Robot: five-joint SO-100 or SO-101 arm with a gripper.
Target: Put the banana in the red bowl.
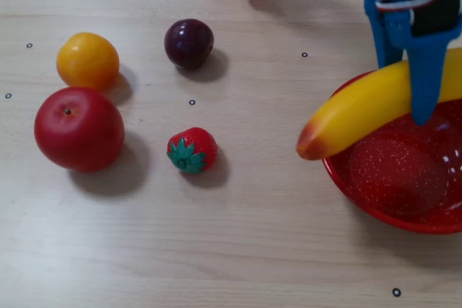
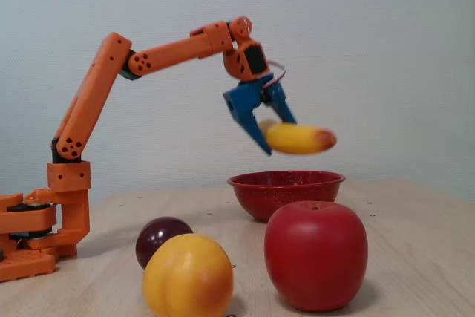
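From above in a fixed view, the blue hand (image 1: 415, 84) is clamped on the banana (image 1: 361, 110), its orange end poking past the red bowl (image 1: 375, 207) rim. Side-on, the banana (image 2: 299, 139) hangs above the bowl (image 2: 286, 187), not touching.

Glossy banana (image 1: 361, 110); speckled glossy red bowl (image 1: 404, 178); wood-grain table (image 1: 253, 236).

bright even light, soft shadows under fruit, near fruit slightly blurred
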